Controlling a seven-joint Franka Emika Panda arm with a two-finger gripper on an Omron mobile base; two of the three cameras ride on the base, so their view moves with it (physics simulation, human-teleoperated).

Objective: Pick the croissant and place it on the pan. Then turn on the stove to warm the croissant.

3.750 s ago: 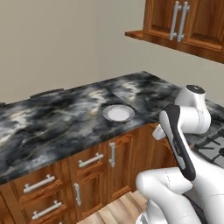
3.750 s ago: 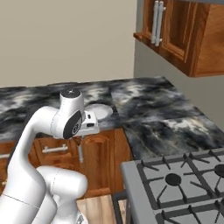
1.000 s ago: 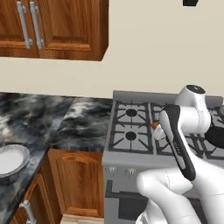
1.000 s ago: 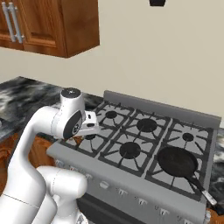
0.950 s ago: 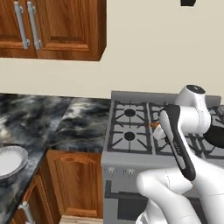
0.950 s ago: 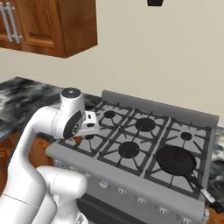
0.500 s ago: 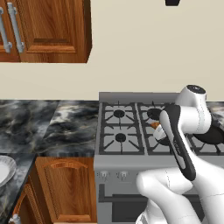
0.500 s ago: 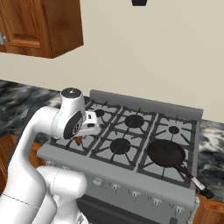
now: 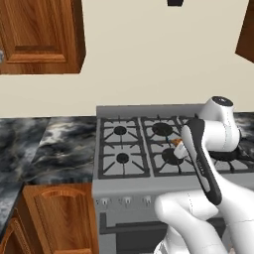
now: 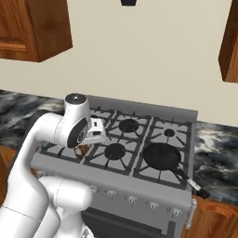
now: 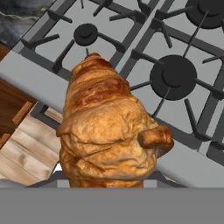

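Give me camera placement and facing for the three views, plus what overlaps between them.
Left base view: on the base, behind-left of the arm, facing forward and down at the stove; white arm rises lower right.
Right base view: behind-right, same stove, the pan on a front right burner; arm rises lower left.
Hand view: on the hand, looking along the gripper down at the burners; the croissant fills the middle, held in front of the lens.
Shared: both base views show the stove grates and the arm; all three show the croissant and burners.

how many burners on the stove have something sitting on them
1. Of six burners on the stove, the front right one carries the pan. The arm covers part of the left side, so something may be hidden.
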